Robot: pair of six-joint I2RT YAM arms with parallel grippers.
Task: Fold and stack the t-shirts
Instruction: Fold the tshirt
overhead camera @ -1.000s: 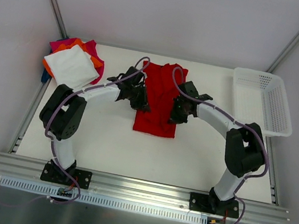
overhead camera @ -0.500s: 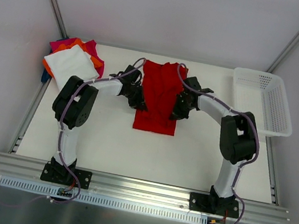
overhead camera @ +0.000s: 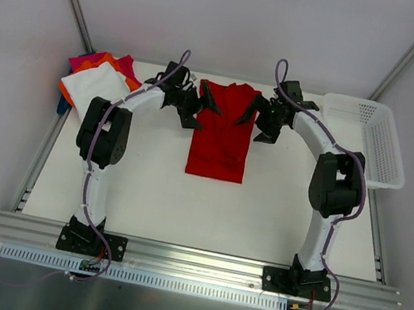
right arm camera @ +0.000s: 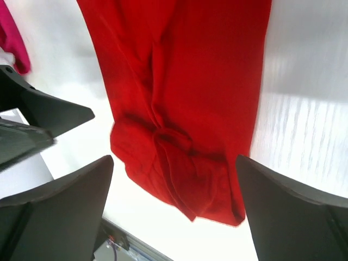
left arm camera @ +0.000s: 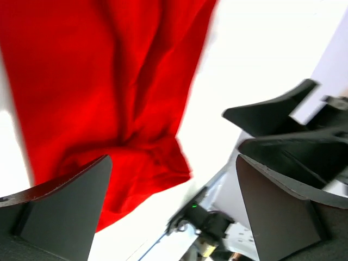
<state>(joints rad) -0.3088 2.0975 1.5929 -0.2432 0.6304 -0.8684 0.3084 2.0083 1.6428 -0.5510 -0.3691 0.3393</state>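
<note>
Beside the lengthwise-folded red t-shirt (overhead camera: 222, 138), left gripper (overhead camera: 200, 110) and right gripper (overhead camera: 255, 120) have just let go, jaws wide and empty.

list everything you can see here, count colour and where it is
narrow folded red cloth t-shirt: 1, bright red, flat at table centre
folded white cloth t-shirt: 1, white, top of the far-left corner stack
orange t-shirt: 1, orange, under the white one
magenta t-shirt: 1, magenta, lower in the stack
blue t-shirt: 1, blue, sliver at the stack's near edge
white plastic mesh basket: 1, white, far right
white table: 1, white, under everything
arms: 2, white and black, left arm, right arm
tools: 2, black, left tool, right tool, both open, flanking the red shirt's far end
</note>
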